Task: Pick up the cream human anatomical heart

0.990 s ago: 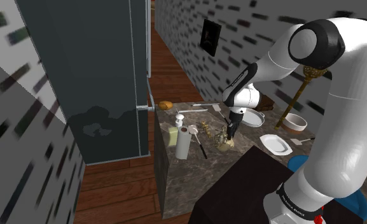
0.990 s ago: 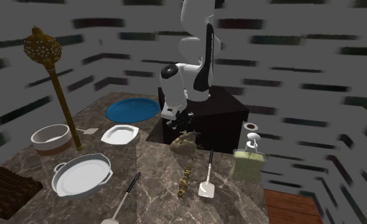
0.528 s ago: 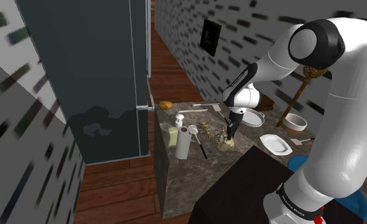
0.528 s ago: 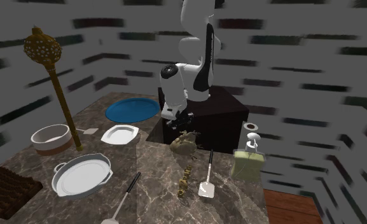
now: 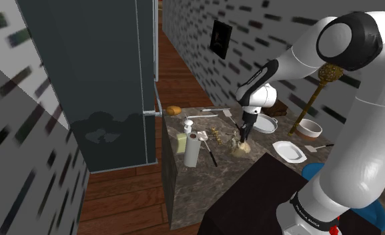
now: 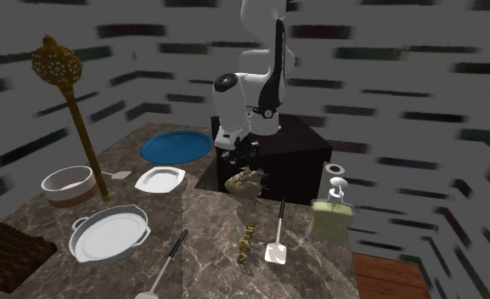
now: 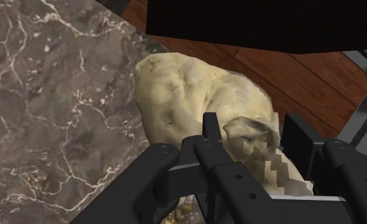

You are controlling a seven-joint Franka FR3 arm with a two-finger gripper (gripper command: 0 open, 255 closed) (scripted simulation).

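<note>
The jaws are clenched on the heart [image 7: 194,102]. In the wrist view the two black fingers [image 7: 297,137] press its pale cream, lumpy body from either side. The arm comes down from above, and the jaws point almost straight down.

The heart [image 6: 245,182] hangs at the counter [image 6: 209,255] edge nearest the stand [image 6: 302,157]. It seems just clear of the marble, though the gap is hard to judge. In the shoulder view the heart [image 5: 239,148] sits under the jaws, near the middle of that same edge.

A spatula [image 6: 278,231] lies on the marble between the heart and the second exterior view's bottom, and a small knobbly twig [image 6: 248,239] lies just beside it. A green soap dispenser [image 6: 331,214] stands at the counter's edge at that view's right.

Toward that view's left are a white plate [image 6: 160,179], a blue plate [image 6: 177,145] and a white oval dish [image 6: 109,233]. There are also a bowl [image 6: 68,185] and a tall golden mace [image 6: 69,93] standing upright.
</note>
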